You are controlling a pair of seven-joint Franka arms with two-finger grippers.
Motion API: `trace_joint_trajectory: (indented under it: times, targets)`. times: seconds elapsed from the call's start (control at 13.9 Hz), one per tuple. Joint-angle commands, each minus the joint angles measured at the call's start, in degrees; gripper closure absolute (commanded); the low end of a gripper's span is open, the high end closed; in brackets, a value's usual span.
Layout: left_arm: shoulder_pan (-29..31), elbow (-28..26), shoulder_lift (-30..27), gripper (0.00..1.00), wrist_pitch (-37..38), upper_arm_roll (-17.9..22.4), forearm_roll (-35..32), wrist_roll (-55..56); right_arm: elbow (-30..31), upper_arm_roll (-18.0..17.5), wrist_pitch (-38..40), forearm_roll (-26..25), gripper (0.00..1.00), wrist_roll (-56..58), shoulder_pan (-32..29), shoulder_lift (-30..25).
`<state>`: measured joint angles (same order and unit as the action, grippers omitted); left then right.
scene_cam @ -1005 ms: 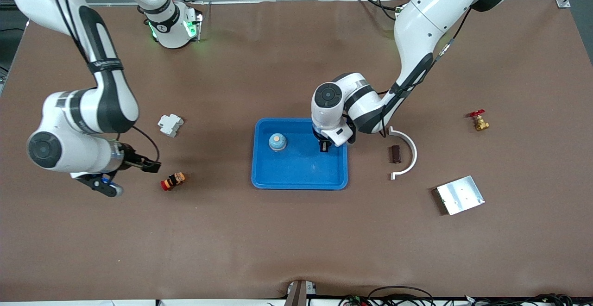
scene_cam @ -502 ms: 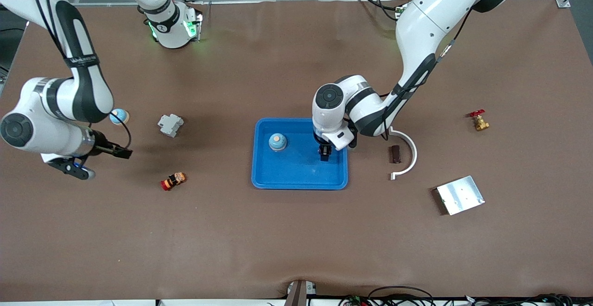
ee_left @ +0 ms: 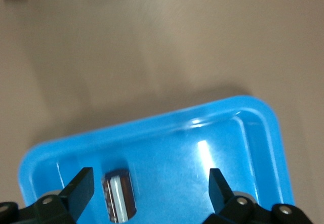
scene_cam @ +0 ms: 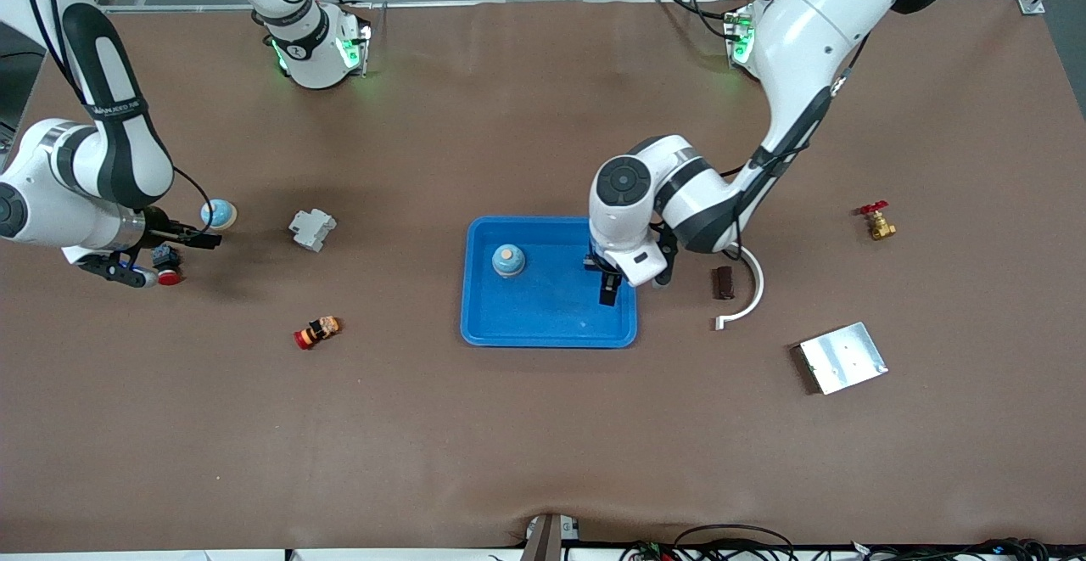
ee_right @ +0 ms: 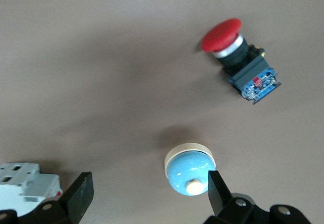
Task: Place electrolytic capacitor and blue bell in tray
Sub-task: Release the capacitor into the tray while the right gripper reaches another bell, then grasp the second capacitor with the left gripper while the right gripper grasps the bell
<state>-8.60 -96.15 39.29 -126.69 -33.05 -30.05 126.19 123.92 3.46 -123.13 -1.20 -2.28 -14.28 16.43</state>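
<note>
The bright-blue tray [scene_cam: 549,323] lies mid-table. A blue bell [scene_cam: 507,260] stands in it. My left gripper [scene_cam: 607,287] is low over the tray's end nearest the left arm. In the left wrist view it [ee_left: 149,193] is open and the dark brown electrolytic capacitor [ee_left: 119,193] lies on the tray floor [ee_left: 167,128] between the fingers, close to one. A second blue bell [scene_cam: 218,214] stands on the table at the right arm's end. My right gripper [scene_cam: 163,257] is beside it, open; in the right wrist view [ee_right: 147,198] the bell [ee_right: 189,172] sits by one finger.
A red push button [scene_cam: 167,275] lies under the right hand. A white breaker [scene_cam: 311,228] and a red-and-orange part [scene_cam: 316,332] lie toward the tray. A brown block [scene_cam: 723,282], white curved piece [scene_cam: 751,289], silver plate [scene_cam: 842,357] and brass valve [scene_cam: 876,221] lie at the left arm's end.
The right arm has swung away from the red-and-orange part toward its table end, uncovering the second bell and the red button. The left gripper has opened and risen above the tray.
</note>
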Motion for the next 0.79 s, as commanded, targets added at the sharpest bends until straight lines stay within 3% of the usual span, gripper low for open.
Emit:
trace_joint_trajectory:
  times: [0.0,0.22,0.5,0.72]
  targets:
    - [6.29,-1.23,-2.37,0.00,4.07,-4.64,-0.27,-14.67,4.47,-1.18,-2.89,-0.21,0.00,1.66,-2.68,-2.54]
    - [11.39,-1.49,-4.74,0.00,6.28,-6.23,-0.19,-32.79,6.86,-1.00,-6.16,-0.30,0.00,6.58,-3.65,-2.54]
    - [21.50,-2.02,-6.15,0.00,7.16,-12.03,-0.18,-55.74,9.58,-1.09,-7.91,-0.30,0.00,6.76,-4.00,-2.19]
    - [21.69,-1.85,-5.45,0.00,7.69,-11.60,-1.15,-74.09,10.73,-1.00,-9.32,-0.30,0.00,6.76,-4.00,-2.10]
